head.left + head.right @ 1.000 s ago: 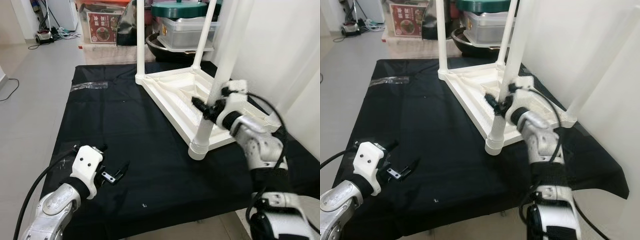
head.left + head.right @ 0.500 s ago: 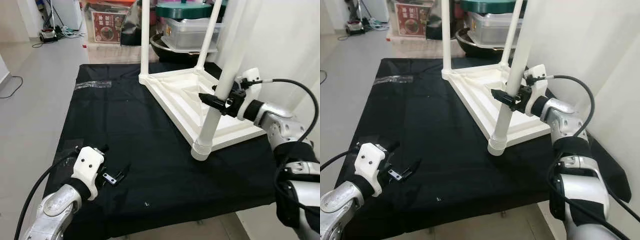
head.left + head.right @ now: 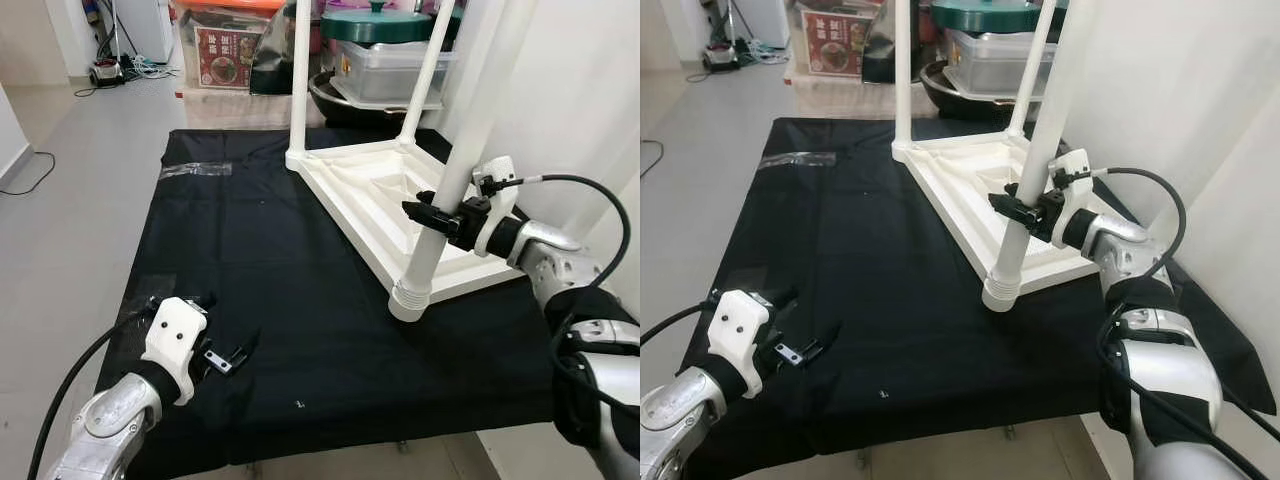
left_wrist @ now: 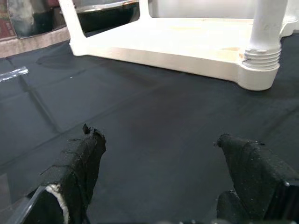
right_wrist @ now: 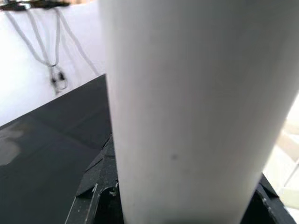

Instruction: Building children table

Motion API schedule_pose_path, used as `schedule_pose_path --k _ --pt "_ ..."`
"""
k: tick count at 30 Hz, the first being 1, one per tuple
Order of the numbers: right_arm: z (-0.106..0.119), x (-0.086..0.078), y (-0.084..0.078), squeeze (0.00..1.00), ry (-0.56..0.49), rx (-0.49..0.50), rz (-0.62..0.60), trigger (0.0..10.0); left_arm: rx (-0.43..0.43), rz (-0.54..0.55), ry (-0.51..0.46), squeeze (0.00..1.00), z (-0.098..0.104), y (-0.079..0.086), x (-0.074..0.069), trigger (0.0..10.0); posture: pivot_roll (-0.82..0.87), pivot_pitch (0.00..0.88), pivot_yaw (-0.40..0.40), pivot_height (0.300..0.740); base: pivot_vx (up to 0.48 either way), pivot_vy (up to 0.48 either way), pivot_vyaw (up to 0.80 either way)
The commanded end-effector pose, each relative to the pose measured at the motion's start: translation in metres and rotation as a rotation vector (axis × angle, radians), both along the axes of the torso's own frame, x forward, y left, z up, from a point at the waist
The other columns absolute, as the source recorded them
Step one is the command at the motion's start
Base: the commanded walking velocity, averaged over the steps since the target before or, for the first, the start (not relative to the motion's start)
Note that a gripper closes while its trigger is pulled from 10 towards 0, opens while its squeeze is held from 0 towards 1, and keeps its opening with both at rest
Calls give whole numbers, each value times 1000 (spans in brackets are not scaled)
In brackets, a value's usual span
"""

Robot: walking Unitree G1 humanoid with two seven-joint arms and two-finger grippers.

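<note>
A white plastic children's table [image 3: 375, 195] lies upside down on a black cloth [image 3: 250, 260] spread over a raised work surface, its top resting flat near the cloth's far right corner, with its legs pointing up. The nearest leg [image 3: 440, 215] stands upright in its threaded socket at the table's near corner, toward the cloth's right edge. The right pincer [image 3: 437, 214] is clamped on that leg partway up, black fingers on either side of the white tube; in the right wrist view the leg [image 5: 187, 107] sits close against the lens between the fingers. Two further legs rise at the table's far corners. The left pincer [image 3: 225, 357] hovers low over the cloth near its front left corner, well apart from the table, fingers spread apart with nothing between them. Behind the cloth's far edge stand stacked plastic storage boxes [image 3: 385, 65] and a dark pan
</note>
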State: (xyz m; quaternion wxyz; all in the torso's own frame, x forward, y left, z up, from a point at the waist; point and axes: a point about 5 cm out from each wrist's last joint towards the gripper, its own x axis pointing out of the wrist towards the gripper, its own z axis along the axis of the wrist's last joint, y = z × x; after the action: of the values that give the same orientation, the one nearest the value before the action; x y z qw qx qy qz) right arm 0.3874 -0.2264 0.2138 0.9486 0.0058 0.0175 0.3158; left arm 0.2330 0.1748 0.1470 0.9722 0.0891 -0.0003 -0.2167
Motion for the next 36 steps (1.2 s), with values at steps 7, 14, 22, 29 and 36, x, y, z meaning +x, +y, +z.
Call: schedule_pose_path --k 7,14,22,29,36 --pt "-43 2 19 0 197 155 -730 0 -5 -20 -4 0 2 -3 2 10000 86 0 -86 740 0 0 0" --pt "-58 -37 100 0 168 211 -748 0 -24 -22 -13 0 4 -7 5 10000 90 0 -78 740 0 0 0" --pt "-40 -35 120 0 81 146 -550 0 -23 -11 -16 0 3 -4 6 10000 86 0 -92 740 0 0 0" --pt "-31 -19 93 0 74 74 -434 0 -40 -4 -10 0 0 -11 3 10000 81 0 -104 740 0 0 0" --pt "-11 3 34 0 97 15 -365 0 -42 -4 -8 0 -1 -10 5 10000 62 0 -101 740 0 0 0"
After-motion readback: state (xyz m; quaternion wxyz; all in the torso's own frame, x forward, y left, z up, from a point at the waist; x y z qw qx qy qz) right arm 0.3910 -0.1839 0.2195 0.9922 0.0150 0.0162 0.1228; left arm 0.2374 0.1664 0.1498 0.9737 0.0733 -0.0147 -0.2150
